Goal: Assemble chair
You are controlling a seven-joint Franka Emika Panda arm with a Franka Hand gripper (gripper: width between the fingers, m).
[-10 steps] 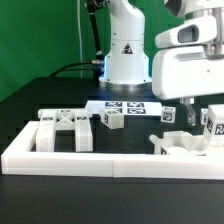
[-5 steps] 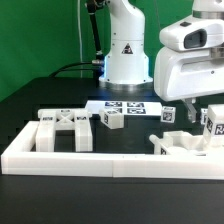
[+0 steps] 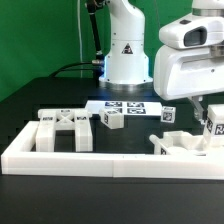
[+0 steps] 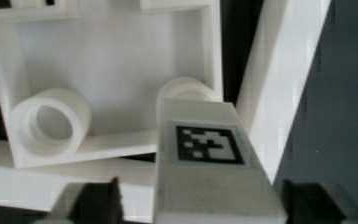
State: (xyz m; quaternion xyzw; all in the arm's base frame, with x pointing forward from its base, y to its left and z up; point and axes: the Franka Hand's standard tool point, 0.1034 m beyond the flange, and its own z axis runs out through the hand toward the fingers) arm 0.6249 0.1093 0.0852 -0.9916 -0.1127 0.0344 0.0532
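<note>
Exterior view, three o'clock: two-finger gripper (image 4: pixel 197 200) low over the table, under its bulky white wrist housing (image 3: pixel 185 70).

Between the jaws: a white plastic blocky chair leg (image 4: pixel 208 120), its square tag turned toward the wrist camera. Dark fingers (image 4: pixel 96 200) flank it, one on each side. A dark slit shows beside one finger. The jaws are part closed around the leg, but whether the pads bite cannot be told. Reads as a grasp being set, with the tag left uncovered.

Under the leg: a white square seat panel (image 4: pixel 87 50) with raised rim and a round collar. It sits at four o'clock in the exterior view, against the long low white border wall (image 3: pixel 100 160), probably braced there to take legs.

White X-braced frame (image 3: pixel 65 130) at nine o'clock, well apart. Flat white marker board (image 3: pixel 125 107) near centre.

Only this leg stands in the seat panel, so the task is likely at an early stage.
</note>
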